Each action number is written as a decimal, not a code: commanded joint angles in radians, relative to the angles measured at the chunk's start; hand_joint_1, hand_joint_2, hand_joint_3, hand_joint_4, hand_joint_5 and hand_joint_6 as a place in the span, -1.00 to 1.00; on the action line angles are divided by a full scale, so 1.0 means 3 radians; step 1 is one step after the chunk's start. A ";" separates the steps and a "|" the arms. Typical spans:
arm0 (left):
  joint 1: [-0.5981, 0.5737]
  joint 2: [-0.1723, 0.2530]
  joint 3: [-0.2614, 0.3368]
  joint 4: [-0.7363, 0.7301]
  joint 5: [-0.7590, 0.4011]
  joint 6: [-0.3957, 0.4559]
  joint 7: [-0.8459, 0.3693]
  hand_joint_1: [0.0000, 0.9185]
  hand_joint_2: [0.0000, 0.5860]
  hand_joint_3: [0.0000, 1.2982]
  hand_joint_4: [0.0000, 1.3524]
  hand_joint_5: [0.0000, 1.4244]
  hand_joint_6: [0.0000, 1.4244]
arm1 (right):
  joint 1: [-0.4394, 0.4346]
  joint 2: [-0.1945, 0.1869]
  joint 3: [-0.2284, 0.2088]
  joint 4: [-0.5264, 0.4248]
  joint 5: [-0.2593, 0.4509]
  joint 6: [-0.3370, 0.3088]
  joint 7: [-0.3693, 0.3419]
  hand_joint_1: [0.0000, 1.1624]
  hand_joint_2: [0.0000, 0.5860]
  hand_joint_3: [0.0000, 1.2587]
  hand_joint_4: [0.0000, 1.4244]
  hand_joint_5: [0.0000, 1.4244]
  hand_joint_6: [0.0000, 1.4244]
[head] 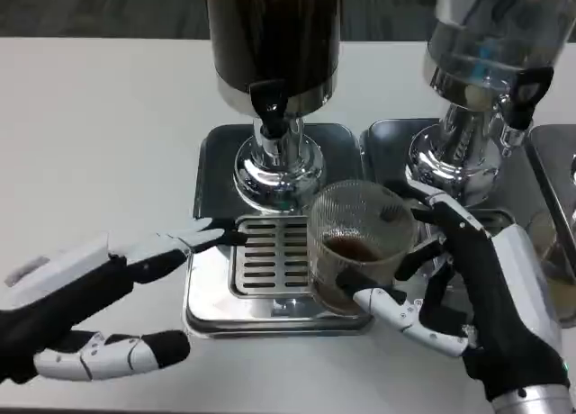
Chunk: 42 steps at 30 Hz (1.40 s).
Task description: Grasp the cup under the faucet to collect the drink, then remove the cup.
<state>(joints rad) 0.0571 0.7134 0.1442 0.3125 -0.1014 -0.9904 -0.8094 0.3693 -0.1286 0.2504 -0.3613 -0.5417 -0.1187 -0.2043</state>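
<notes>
A ribbed clear glass cup (pixel 358 243) holds a little dark drink at its bottom. My right hand (pixel 468 288) grips it from the right, over the right edge of the steel drip tray (pixel 209 279). The dark drink dispenser (pixel 273 45) stands behind, its black faucet (pixel 268 108) left of and behind the cup. My left hand (pixel 85 297) lies at the front left with fingers spread, holding nothing; one fingertip reaches the tray's slotted grate (pixel 270 256).
A second dispenser (pixel 490 54) with clear liquid stands at the back right on its own tray (pixel 387 148). Another glass (pixel 549 252) sits at the far right edge. White table spreads to the left and front.
</notes>
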 commanded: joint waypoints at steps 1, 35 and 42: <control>0.0147 0.0134 0.0111 -0.0086 0.0285 -0.0287 0.0208 -1.00 -0.39 -0.92 -1.00 -1.00 -0.93 | 0.0004 0.0003 -0.0012 -0.0142 -0.0023 -0.0157 -0.0043 0.24 0.13 -0.21 -0.18 0.08 0.55; 0.0738 0.0273 0.0295 -0.0502 0.0737 -0.0737 0.0859 -1.00 -0.52 -0.97 -1.00 -1.00 -1.00 | 0.0411 -0.0136 -0.0094 -0.0426 0.0032 -0.0323 0.0074 0.23 0.19 -0.17 -0.14 0.12 0.59; 0.0796 0.0298 0.0380 -0.0572 0.0864 -0.0741 0.0978 -1.00 -0.58 -0.97 -1.00 -1.00 -1.00 | 0.0424 -0.0124 -0.0128 -0.0478 0.0031 -0.0343 0.0091 0.21 0.20 -0.15 -0.12 0.13 0.61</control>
<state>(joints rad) 0.2854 0.7870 0.2425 0.1538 0.1354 -1.2012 -0.5418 0.5018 -0.1701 0.2171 -0.4705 -0.5438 -0.1810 -0.1725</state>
